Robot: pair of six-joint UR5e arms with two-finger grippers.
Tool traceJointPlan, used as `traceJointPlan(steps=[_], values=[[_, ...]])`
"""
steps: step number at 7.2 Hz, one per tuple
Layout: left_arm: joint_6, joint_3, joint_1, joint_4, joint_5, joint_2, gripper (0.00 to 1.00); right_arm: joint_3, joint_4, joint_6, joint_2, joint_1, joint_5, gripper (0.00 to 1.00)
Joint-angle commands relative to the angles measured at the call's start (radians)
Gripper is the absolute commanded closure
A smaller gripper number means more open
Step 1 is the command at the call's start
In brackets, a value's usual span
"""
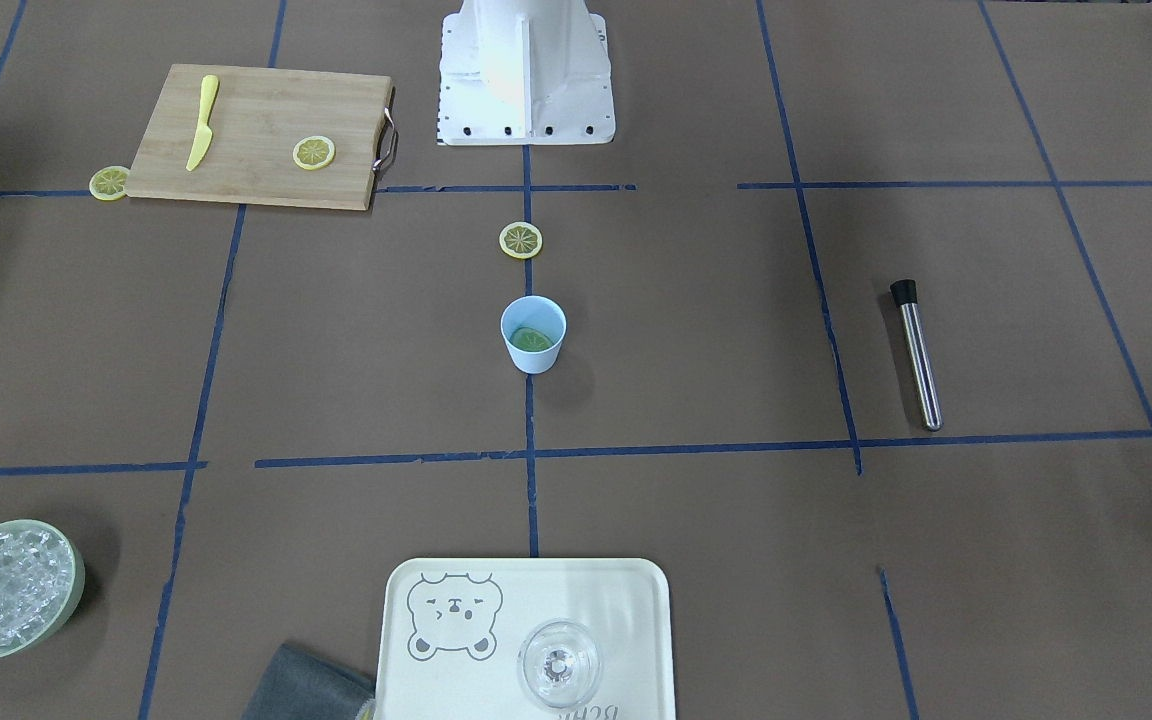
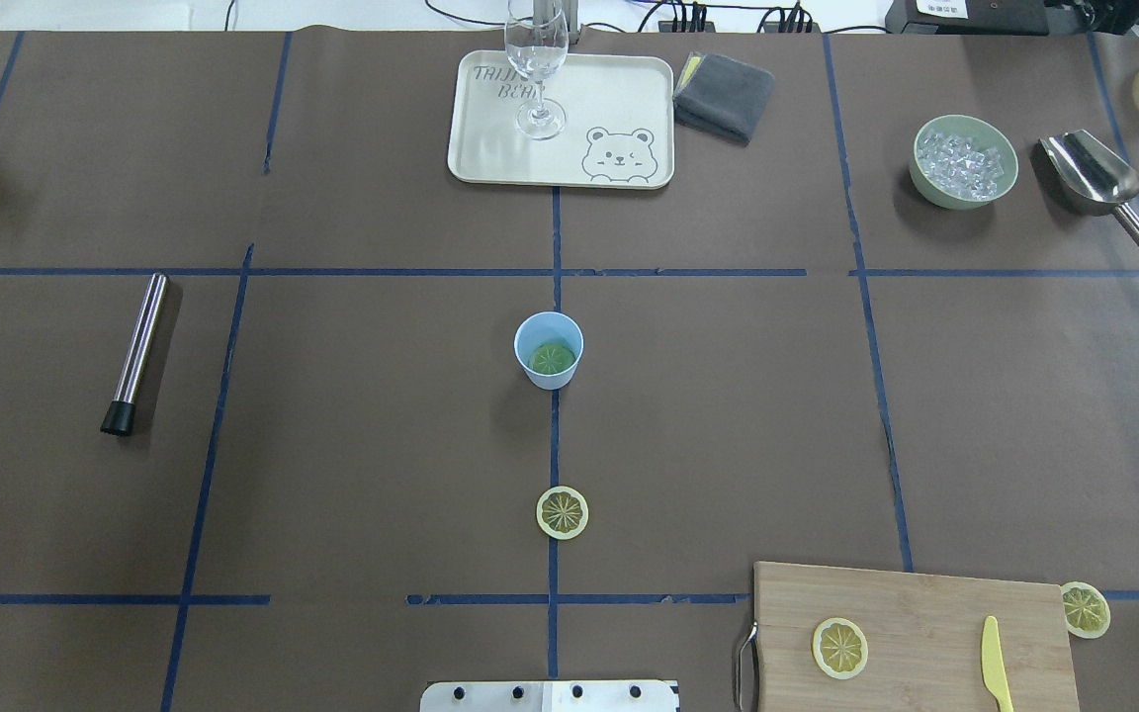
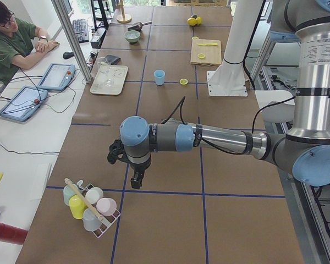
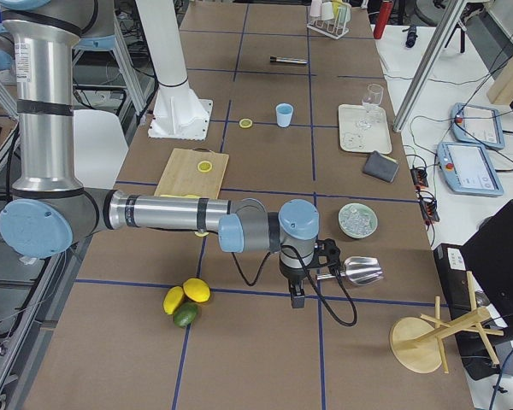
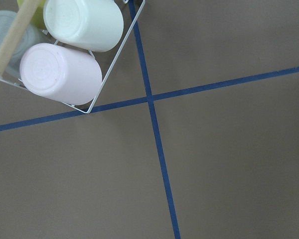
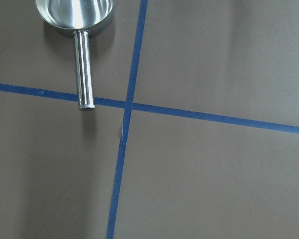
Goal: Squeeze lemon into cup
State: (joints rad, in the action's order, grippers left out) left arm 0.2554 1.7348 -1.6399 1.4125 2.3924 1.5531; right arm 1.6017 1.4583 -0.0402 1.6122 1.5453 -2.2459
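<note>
Though plain enough in the side view from the robot's left, cannot tell of the left gripper (image 3: 136,180) whether apart or together. Hangs pointing down over the brown paper, well apart from the cup (image 2: 549,349), out toward the table's left end, next to a wire rack of upturned tumblers (image 3: 83,199). Same for the right gripper (image 4: 296,297): finger spacing impossible to tell from the right-end view. Hangs pointing down too, well apart from the cup toward the right end, just beside the handle of a steel scoop (image 4: 359,272).

Closer in, find the cup upright on the central blue tape line, light blue, with a greenish lemon slice (image 2: 552,357) lying flat in its bottom. Between the cup and the robot's base (image 2: 550,695), another lemon slice (image 2: 563,512) flat on the paper. Nearer the robot than the cup and to its right, a bamboo cutting board (image 2: 925,613) bearing a third slice (image 2: 839,648) and a yellow knife (image 2: 995,677), with a fourth slice (image 2: 1085,608) at the board's right edge. Left of the cup, well apart, a steel muddler (image 2: 134,353) with a black end. Beyond the cup, a cream bear tray (image 2: 490,148) carrying a clear stemmed glass (image 2: 536,69). Beyond the cup and to its right, a folded grey cloth (image 2: 725,94) and a pale-green bowl of ice (image 2: 955,198).
</note>
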Motion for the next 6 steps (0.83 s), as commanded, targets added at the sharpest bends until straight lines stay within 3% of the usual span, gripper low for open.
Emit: traceJointPlan(steps=[1, 2, 6], values=[[0.001, 0.003, 0.0, -0.001, 0.013, -0.017, 0.0, 0.012, 0.004, -0.003, 0.0, -0.001, -0.023, 0.0], [0.001, -0.001, 0.0, -0.001, 0.013, -0.018, 0.0, 0.014, 0.008, -0.015, 0.006, 0.002, -0.085, 0.0], [0.001, 0.003, -0.001, -0.001, 0.013, -0.021, 0.0, 0.04, 0.007, -0.032, 0.055, 0.024, -0.1, 0.0]])
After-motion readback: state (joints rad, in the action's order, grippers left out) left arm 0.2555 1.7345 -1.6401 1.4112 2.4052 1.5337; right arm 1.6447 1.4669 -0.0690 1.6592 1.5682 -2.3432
